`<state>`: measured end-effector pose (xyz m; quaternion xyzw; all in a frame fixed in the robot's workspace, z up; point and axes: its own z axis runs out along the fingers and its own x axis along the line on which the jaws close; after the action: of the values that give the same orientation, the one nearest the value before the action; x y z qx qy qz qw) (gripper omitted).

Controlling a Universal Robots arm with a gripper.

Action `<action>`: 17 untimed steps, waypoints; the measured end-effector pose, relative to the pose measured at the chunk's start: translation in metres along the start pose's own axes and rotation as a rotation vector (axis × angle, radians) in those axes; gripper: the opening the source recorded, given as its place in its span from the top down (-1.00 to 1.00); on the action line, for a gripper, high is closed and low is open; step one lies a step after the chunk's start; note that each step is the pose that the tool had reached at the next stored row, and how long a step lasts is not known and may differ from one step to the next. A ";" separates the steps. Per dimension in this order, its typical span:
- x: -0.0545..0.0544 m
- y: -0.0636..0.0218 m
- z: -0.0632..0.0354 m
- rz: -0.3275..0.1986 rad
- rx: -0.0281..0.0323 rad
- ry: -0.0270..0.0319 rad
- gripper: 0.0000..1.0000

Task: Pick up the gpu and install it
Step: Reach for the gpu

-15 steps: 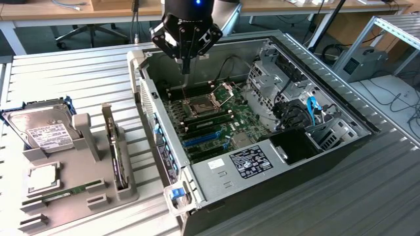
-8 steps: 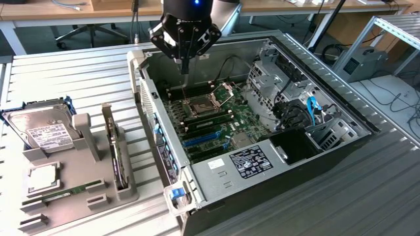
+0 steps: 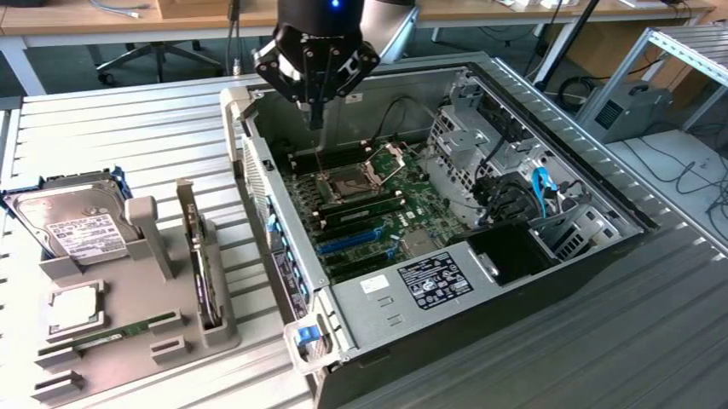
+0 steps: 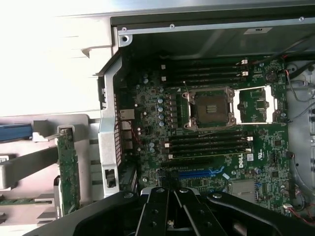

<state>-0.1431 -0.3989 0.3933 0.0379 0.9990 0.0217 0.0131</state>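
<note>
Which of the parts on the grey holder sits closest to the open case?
The gpu, the card standing on edge on the holder side nearest the case; the hard drive, processor and RAM stick sit farther off.

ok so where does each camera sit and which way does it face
exterior view: off the arm, high, looking down on the open computer case and grey holder; gripper hangs over the case.
wrist view: on the wrist, looking down onto the motherboard; gripper body shows.
shared: motherboard, gpu standing in the holder.
</note>
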 end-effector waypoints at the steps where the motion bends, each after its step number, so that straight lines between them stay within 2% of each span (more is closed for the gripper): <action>1: 0.000 0.0000 0.0000 0.000 0.0000 0.0000 0.79; 17: 0.007 -0.0006 -0.0002 0.000 0.0000 0.0000 0.79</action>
<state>-0.1504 -0.3989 0.3933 0.0379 0.9990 0.0217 0.0130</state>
